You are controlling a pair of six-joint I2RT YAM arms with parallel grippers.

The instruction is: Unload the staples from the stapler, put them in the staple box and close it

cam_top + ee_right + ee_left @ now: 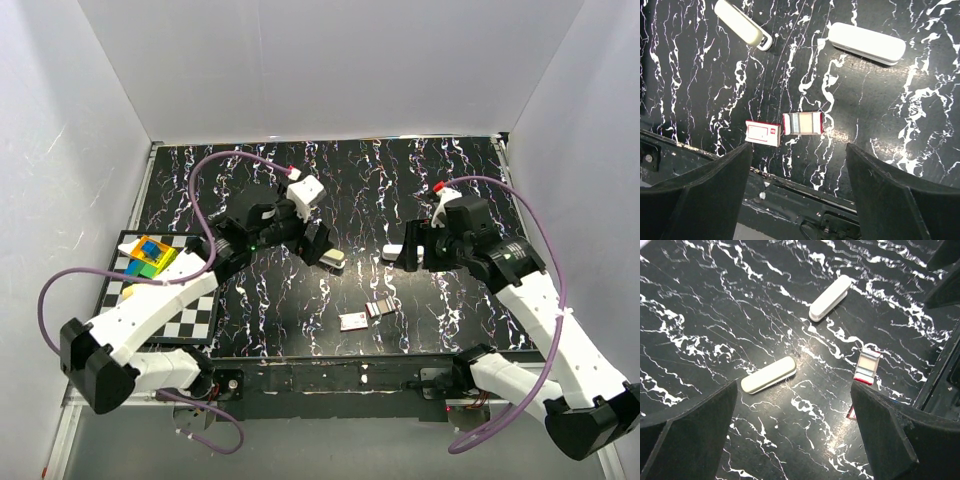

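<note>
Both my arms reach inward from their bases, wrists tipped downward, with my left gripper (322,247) spread wide and holding nothing, while my right gripper (408,252) faces it, likewise wide open and empty.

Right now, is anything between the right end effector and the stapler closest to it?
Nothing visible. The right end effector hangs open close to the near stapler, with only bare table around it. The red-and-white box halves lie toward the front edge, off that line.
</note>
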